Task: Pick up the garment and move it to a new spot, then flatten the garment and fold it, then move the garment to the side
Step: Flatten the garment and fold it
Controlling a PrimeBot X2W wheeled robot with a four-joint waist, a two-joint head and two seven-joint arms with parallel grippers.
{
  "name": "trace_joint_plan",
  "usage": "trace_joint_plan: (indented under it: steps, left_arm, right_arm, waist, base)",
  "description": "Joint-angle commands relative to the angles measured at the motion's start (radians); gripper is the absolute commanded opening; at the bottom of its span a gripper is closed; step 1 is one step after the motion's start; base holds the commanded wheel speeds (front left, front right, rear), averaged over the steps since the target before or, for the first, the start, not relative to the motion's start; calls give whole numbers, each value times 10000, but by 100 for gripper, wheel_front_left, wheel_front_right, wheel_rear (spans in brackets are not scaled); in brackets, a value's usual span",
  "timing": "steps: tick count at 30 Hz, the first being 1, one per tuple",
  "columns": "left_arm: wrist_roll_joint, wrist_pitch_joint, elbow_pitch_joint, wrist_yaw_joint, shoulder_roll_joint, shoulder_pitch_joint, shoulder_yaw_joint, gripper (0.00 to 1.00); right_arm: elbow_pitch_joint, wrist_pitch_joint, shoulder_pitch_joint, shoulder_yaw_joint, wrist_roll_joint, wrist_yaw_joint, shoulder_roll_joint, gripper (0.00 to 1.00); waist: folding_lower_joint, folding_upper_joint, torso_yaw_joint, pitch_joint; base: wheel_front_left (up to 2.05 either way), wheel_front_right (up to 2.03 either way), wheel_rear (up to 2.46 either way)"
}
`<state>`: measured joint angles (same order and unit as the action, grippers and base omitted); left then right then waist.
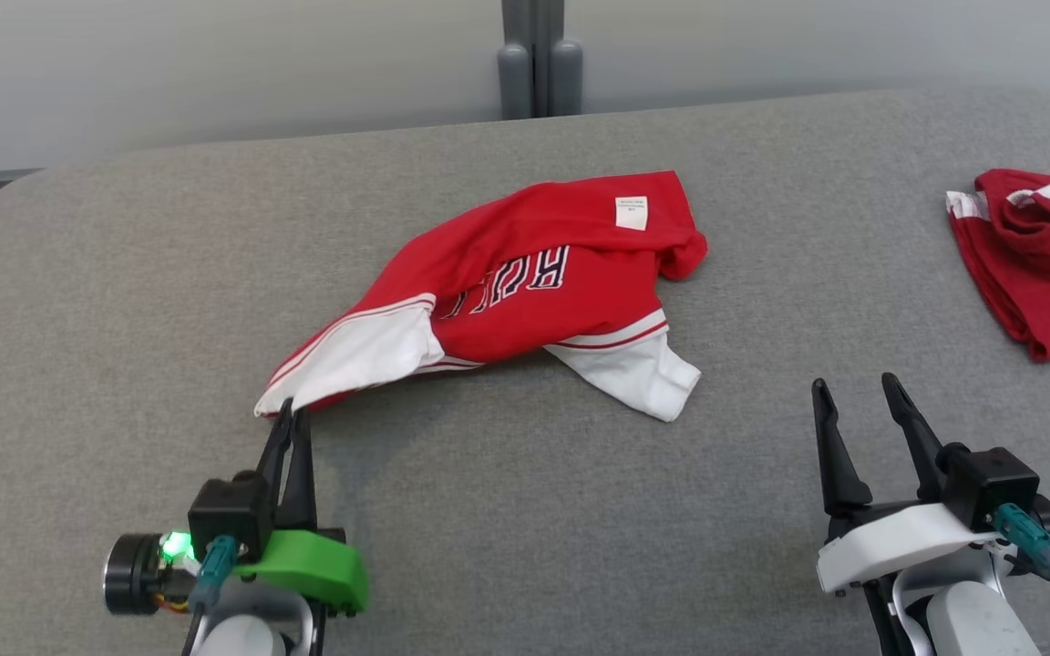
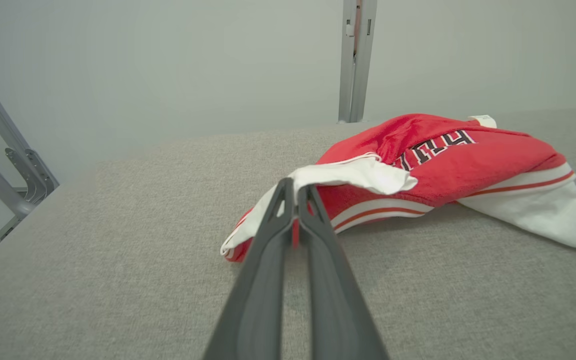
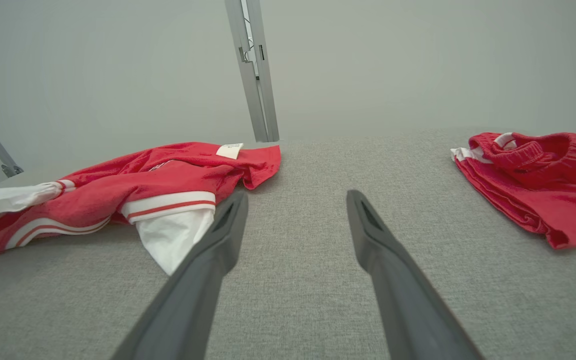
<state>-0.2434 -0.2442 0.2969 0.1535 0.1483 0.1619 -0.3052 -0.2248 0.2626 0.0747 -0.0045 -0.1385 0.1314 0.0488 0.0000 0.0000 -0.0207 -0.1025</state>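
Observation:
A red garment [image 1: 525,273] with white sleeves, striped trim and dark lettering lies crumpled in the middle of the grey table [image 1: 507,510]. My left gripper [image 1: 293,415] is shut on the near-left corner of the garment [image 2: 418,160], and a sliver of red cloth shows between its fingers [image 2: 268,260]. That corner is lifted a little off the table. My right gripper [image 1: 853,387] hovers open at the lower right, apart from the garment [image 3: 168,185], whose white sleeve lies left of the gripper's left finger. Nothing is between the right gripper's fingers [image 3: 388,260].
A second red and white garment [image 1: 1035,255] lies bunched at the table's right edge, and it appears in the right wrist view too [image 3: 533,175]. A grey post [image 1: 539,59] stands behind the table against a pale wall. Open grey surface runs between the two grippers.

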Motion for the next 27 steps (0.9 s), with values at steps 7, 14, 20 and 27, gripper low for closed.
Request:
trace_joint_plan:
  steps: [7, 14, 20, 27]
  left_arm:
    - [-440, 716, -1407, 391, 393, -1968, 264, 0]
    - [-940, 934, -611, 84, 160, -2417, 55, 0]
    - [-1041, 820, 583, -236, -140, -2014, -280, 1]
    - [-1159, 437, 1065, -210, -48, -1928, -77, 100]
  right_arm:
    - [-41, 32, -172, -228, 92, -15, 30, 100]
    - [-129, 32, -44, -182, 99, -15, 30, 100]
    - [-178, 32, 44, -146, 166, -15, 30, 100]
    - [-157, 32, -74, -319, 183, -15, 30, 100]
  waist:
    - [0, 0, -680, 374]
    - [0, 0, -586, 296]
    - [0, 0, -326, 275]
    - [0, 0, -304, 284]
  base:
    - [0, 0, 0]
    - [0, 0, 0]
    - [0, 0, 0]
    - [0, 0, 0]
